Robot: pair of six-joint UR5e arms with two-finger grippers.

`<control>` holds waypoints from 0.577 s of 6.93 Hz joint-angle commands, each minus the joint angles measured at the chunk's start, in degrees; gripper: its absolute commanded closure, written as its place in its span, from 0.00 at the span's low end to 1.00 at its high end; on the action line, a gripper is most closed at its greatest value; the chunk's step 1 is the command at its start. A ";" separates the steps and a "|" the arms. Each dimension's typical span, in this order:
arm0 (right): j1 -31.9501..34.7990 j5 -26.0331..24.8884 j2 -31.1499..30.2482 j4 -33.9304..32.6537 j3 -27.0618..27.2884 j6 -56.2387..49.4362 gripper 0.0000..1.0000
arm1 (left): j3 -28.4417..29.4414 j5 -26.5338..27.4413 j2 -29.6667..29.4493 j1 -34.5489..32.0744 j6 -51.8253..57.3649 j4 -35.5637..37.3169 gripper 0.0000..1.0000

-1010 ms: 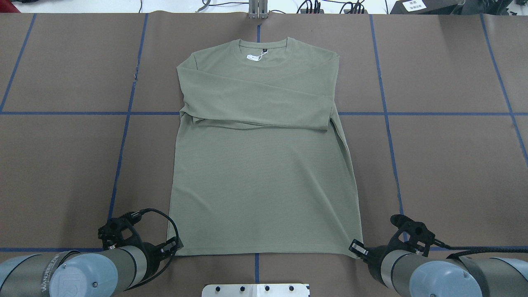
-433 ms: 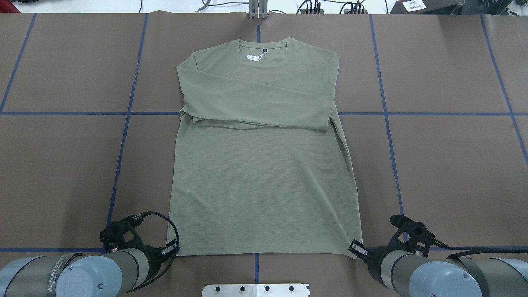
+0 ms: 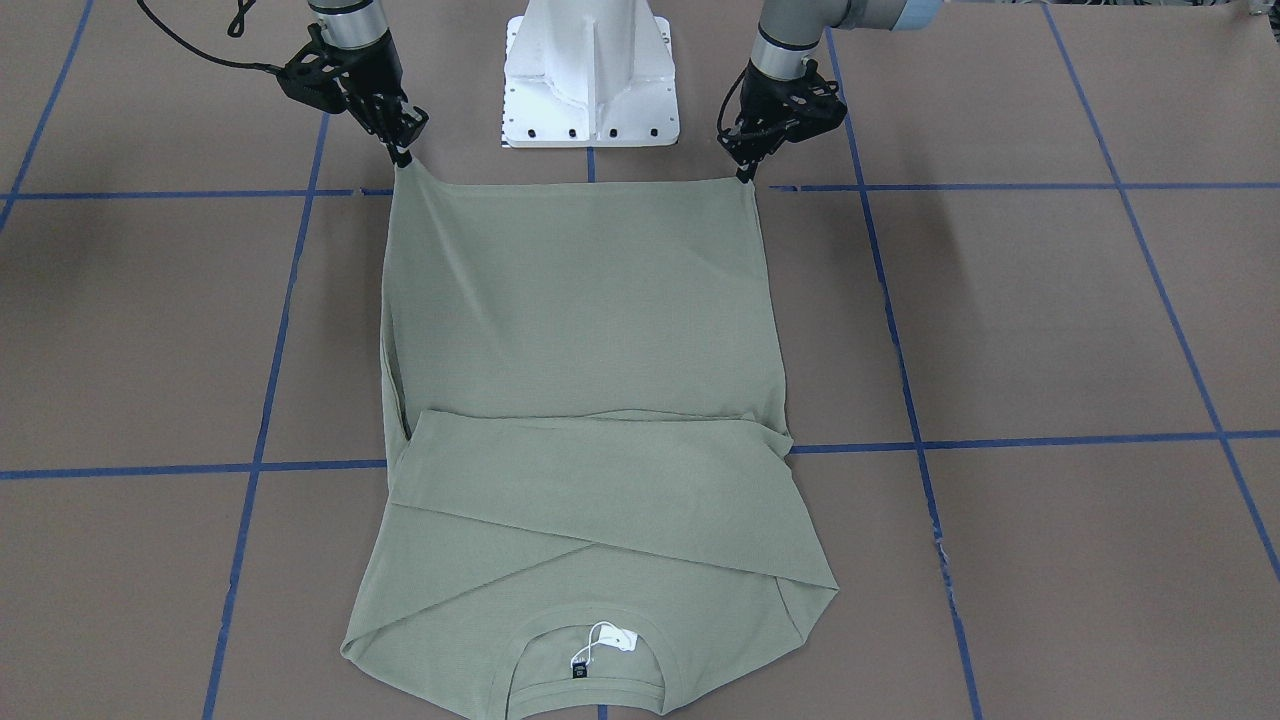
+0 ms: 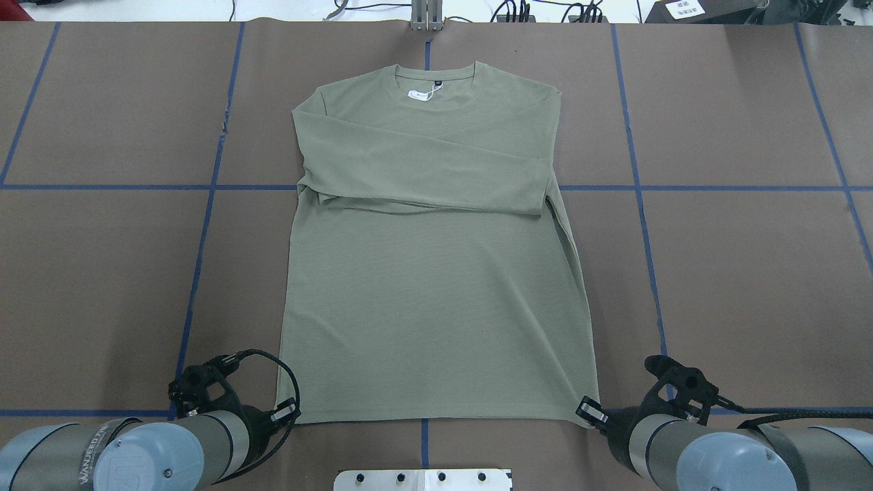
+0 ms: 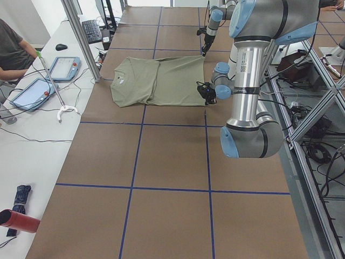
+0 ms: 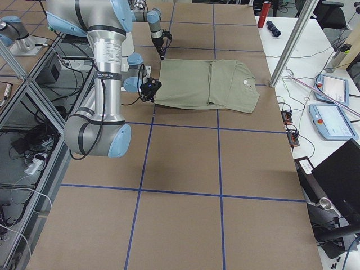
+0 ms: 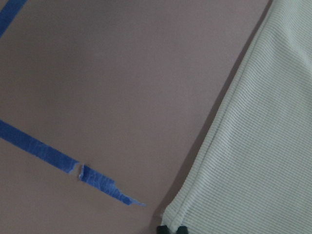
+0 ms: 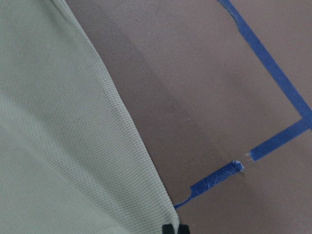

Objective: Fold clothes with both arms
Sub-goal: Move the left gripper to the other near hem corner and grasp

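The sage-green shirt (image 4: 436, 273) lies flat on the brown table, neck at the far side, both sleeves folded across the chest. A white hang tag (image 3: 612, 638) sits in the neck opening. My left gripper (image 4: 286, 414) is at the near-left hem corner, and in the left wrist view its fingertips (image 7: 165, 229) meet on that corner. My right gripper (image 4: 590, 411) is at the near-right hem corner, shut on it (image 8: 175, 229). In the front-facing view that corner is pulled up into a small peak under the right gripper (image 3: 402, 156), while the left gripper (image 3: 745, 172) holds its corner low.
The white base block (image 3: 590, 80) stands between the arms, just behind the hem. Blue tape lines (image 4: 204, 225) grid the brown table cover. A metal post (image 4: 427, 17) rises at the far edge. A person (image 5: 13, 48) sits by tablets (image 5: 64, 67) at the side bench.
My left arm has barely moved, its gripper now shut on the hem corner. The right arm and the shirt look unchanged.
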 commanded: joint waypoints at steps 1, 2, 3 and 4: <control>-0.63 0.00 0.18 0.00 1.39 0.09 1.00 | -4.05 -0.03 1.11 -0.42 0.00 0.18 1.00; -2.64 0.00 0.00 -0.09 2.97 0.09 1.00 | -7.65 -0.21 2.26 0.02 -0.43 2.36 1.00; -5.53 0.00 0.00 -0.09 4.29 1.05 1.00 | -11.60 -3.69 2.61 1.76 -2.79 5.42 1.00; -7.47 0.00 -0.17 -0.26 6.83 1.49 1.00 | -15.30 -4.33 2.71 3.87 -4.20 8.50 1.00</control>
